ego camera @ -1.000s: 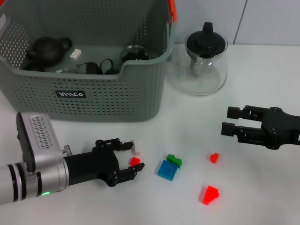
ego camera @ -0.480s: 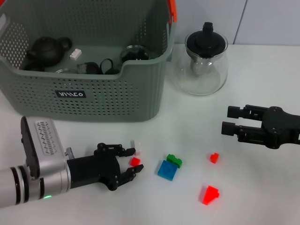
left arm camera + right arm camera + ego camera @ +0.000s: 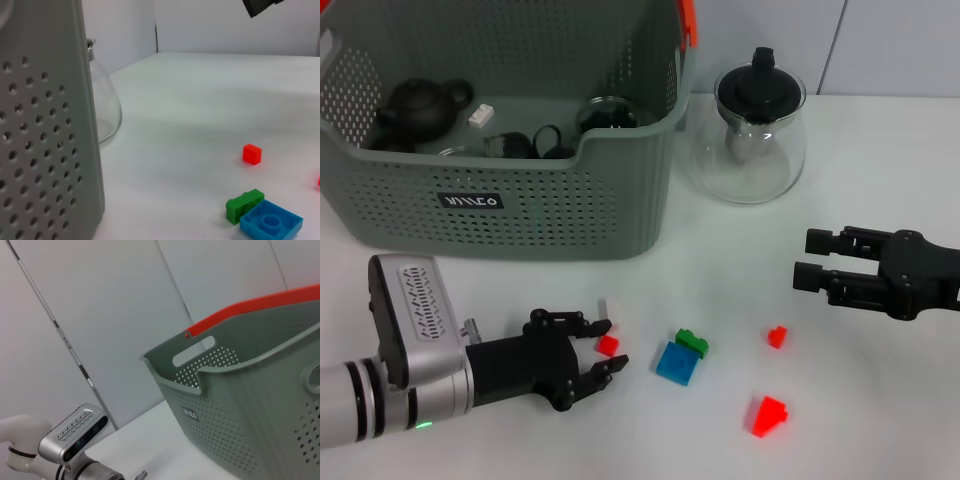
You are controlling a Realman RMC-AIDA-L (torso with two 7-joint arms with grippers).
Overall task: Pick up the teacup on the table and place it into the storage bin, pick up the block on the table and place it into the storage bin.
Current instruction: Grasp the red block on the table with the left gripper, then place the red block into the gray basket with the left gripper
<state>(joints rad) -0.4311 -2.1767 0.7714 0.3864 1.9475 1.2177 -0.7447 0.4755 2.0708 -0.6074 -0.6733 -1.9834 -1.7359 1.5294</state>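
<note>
White surface: tabletop [image 3: 880, 160], matte, running back to a pale panelled wall.
Storage bin: grey perforated storage bin [image 3: 520, 200] at the far left of the tabletop, orange-red handle piece [image 3: 688, 22] on its rim; long axis runs left to right, black label facing the robot. Inside: a dark teapot [image 3: 420, 105] and glassware.
Glass teapot: glass teapot [image 3: 757, 125] with black lid, just right of the bin.
Blocks: small red block [image 3: 608, 345] and white block [image 3: 613, 311] near the bin's front; green block [image 3: 692, 343] touching blue block [image 3: 676, 364]; two more red blocks farther right.
Left gripper: left gripper [image 3: 602, 346], low over the tabletop, fingers spread around the small red block.
Change: left arm has slid slightly forward and lower than half a second ago; blocks unmoved.
Right gripper: right gripper [image 3: 804, 258], hanging at the right, fingers parted, holding nothing.
</note>
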